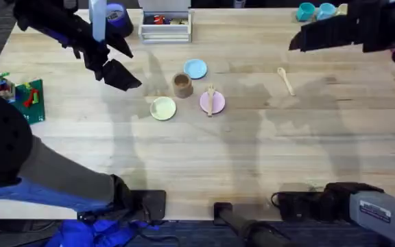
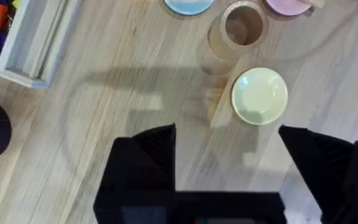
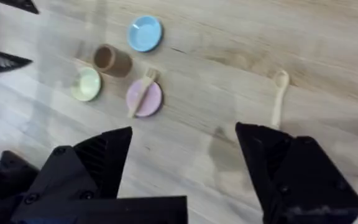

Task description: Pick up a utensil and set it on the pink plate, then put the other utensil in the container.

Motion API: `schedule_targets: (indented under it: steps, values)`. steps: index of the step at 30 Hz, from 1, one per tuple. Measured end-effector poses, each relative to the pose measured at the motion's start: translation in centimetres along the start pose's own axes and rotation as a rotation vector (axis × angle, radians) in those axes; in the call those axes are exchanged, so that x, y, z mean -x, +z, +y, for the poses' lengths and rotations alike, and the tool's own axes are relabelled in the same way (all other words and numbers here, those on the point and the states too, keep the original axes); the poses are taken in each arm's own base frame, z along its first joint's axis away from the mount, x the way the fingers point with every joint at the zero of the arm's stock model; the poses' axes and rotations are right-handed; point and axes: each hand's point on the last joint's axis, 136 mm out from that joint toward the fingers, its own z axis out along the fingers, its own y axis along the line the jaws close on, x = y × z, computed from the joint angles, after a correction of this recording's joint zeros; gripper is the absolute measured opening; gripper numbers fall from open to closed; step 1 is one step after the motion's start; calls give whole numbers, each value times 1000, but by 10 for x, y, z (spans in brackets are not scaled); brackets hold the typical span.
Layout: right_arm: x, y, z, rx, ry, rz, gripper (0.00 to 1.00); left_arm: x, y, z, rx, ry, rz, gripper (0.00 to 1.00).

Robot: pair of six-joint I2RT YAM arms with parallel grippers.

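A pale wooden fork (image 1: 211, 100) (image 3: 142, 94) lies across the pink plate (image 1: 217, 104) (image 3: 149, 101) near the table's middle. The wooden spoon (image 1: 285, 80) (image 3: 279, 96) rests flat on the table to the plate's right. The tan cup (image 1: 182, 85) (image 2: 242, 28) (image 3: 111, 60) stands upright and empty, left of the pink plate. My left gripper (image 1: 118, 72) (image 2: 227, 146) hovers open above the table, left of the cup, holding nothing. My right gripper (image 1: 306, 38) (image 3: 184, 146) is raised at the far right, open and empty, with the spoon below and ahead of it.
A light blue plate (image 1: 195, 68) and a pale yellow plate (image 1: 162, 108) flank the cup. A white bin (image 1: 164, 26) and a dark blue tub (image 1: 117, 15) sit at the back edge. Coloured toys (image 1: 19, 96) lie at the far left, teal cups (image 1: 315, 10) at the back right.
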Motion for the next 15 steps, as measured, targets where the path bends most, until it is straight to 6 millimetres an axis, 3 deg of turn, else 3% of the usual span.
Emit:
schedule_targets:
  steps: [8,15]
  values:
    - [-6,17,-51,-221,9,87,996,-2,0,0,2,3,10,994]
    - [-8,62,-90,-285,2,182,996,-6,0,1,7,3,37,994]
